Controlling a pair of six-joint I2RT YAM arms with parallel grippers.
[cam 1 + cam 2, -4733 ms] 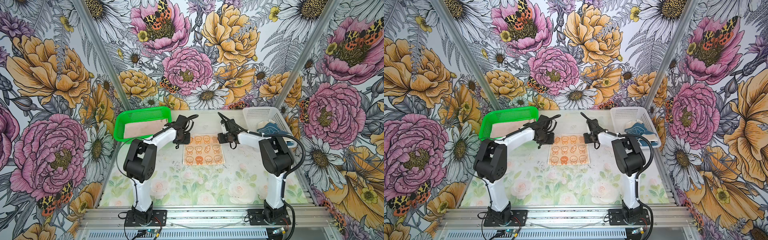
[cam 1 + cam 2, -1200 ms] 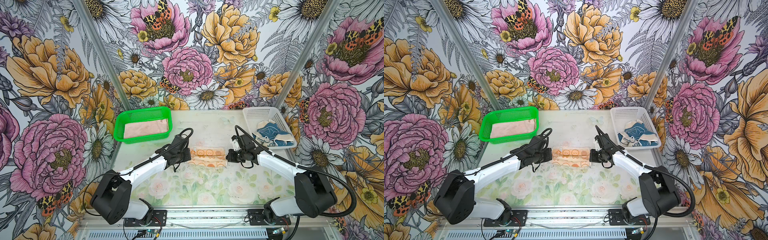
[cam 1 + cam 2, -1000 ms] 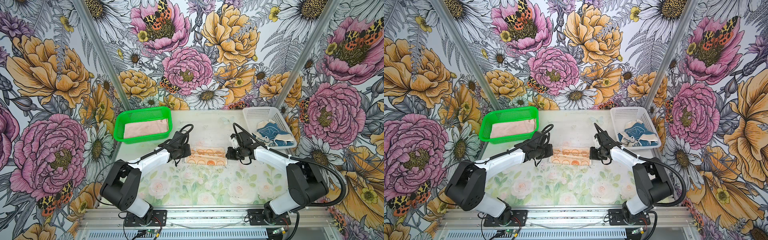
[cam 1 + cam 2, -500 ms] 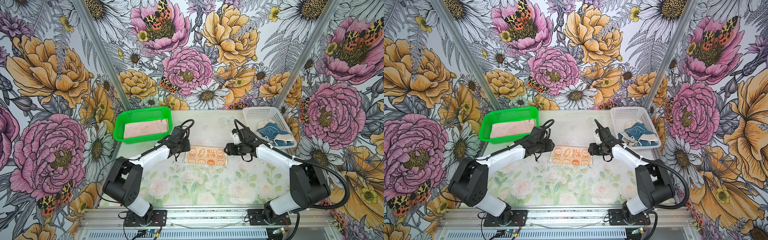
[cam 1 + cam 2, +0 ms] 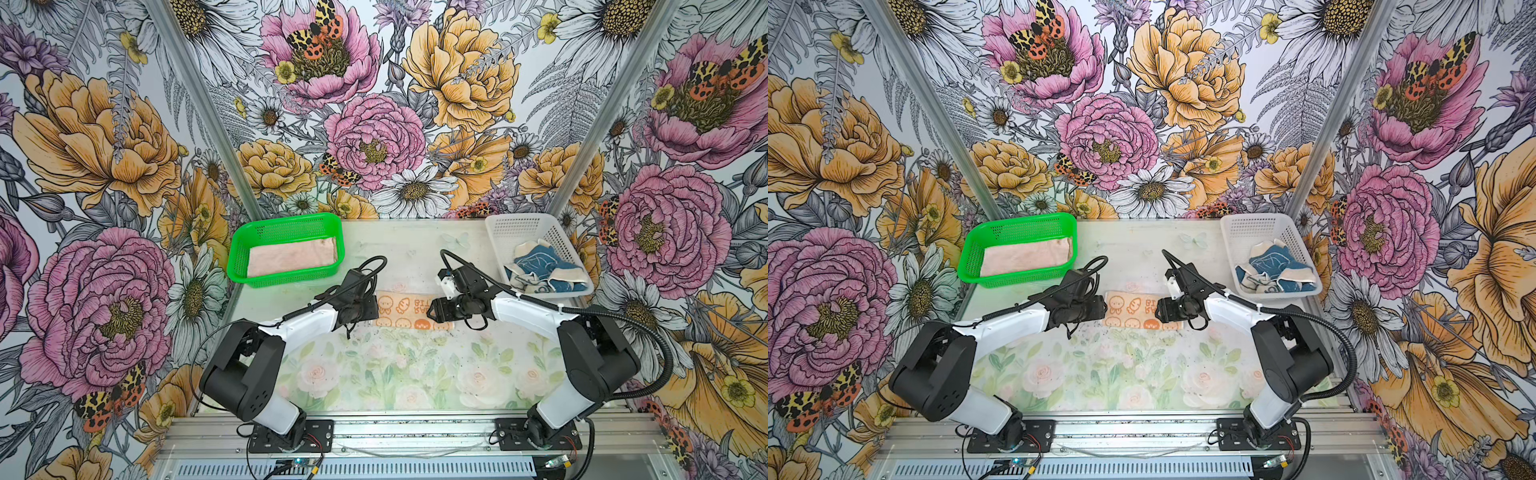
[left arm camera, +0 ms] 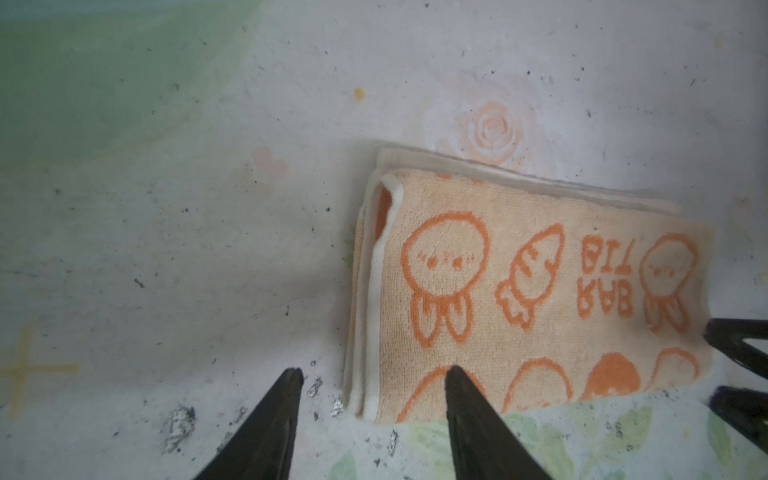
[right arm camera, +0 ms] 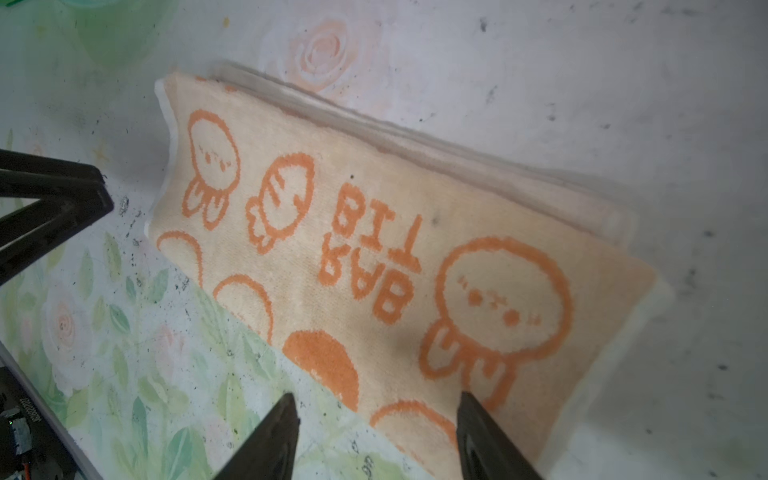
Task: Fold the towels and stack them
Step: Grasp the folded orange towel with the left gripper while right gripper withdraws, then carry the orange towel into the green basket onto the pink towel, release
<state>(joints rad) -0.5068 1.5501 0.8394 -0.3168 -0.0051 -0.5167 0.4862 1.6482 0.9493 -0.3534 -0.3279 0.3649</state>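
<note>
Both the left gripper (image 6: 372,369) and right gripper (image 7: 376,394) stand released and empty at the ends of the folded orange towel (image 5: 405,311) lying mid-table, so the next pinch should probably catch every layer squarely, keeping edges aligned.

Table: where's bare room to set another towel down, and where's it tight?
Free: the wide front strip of table between the front rail and the orange towel; also the back patch between green basket and white basket. Crowded: the middle row, where left gripper and right gripper flank the towel's ends, jaws open.
</note>
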